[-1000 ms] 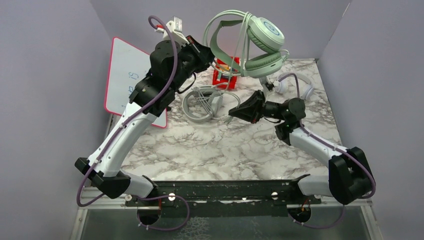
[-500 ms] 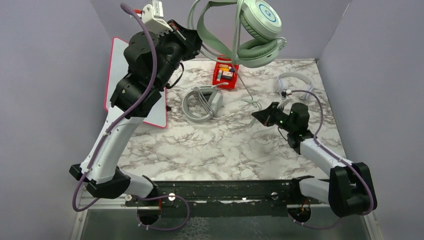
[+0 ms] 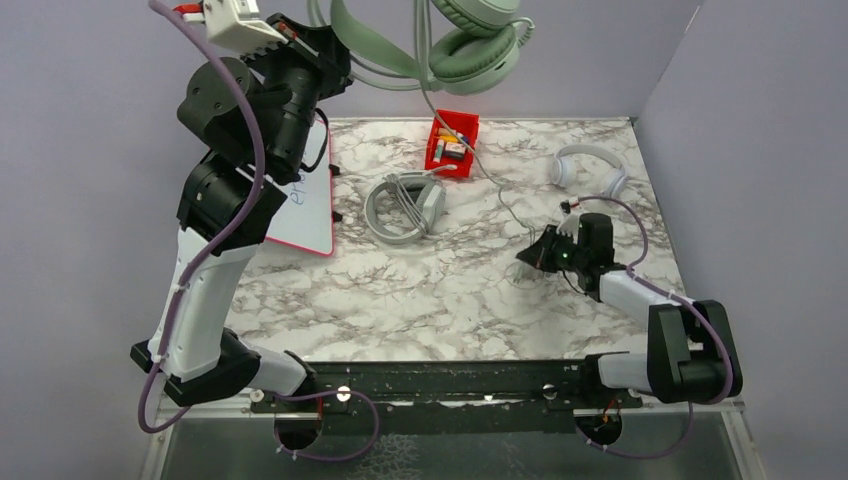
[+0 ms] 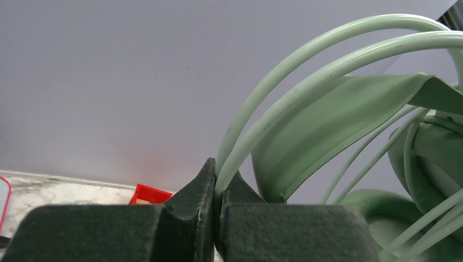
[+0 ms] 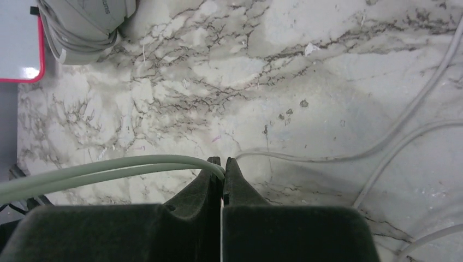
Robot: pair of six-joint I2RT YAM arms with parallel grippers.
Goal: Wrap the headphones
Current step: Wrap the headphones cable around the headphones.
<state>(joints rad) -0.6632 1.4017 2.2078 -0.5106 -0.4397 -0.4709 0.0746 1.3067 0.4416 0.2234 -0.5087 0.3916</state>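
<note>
My left gripper is raised high at the back and is shut on the headband of the mint-green headphones, which hang in the air against the back wall. Their thin cable runs down to the table. My right gripper is low over the table at the right and is shut on that mint-green cable. The grey-white headphones lie flat mid-table with their cable bundled on them. The small white headphones lie at the back right.
A red bin with small items stands at the back centre. A whiteboard with a pink rim lies on the left under my left arm. Loose pale cable lies on the marble near my right gripper. Walls close in on three sides.
My left gripper has lifted the mint-green headphones higher and to the left. My right gripper has drawn back toward the near right, pulling the cable out along the table.
</note>
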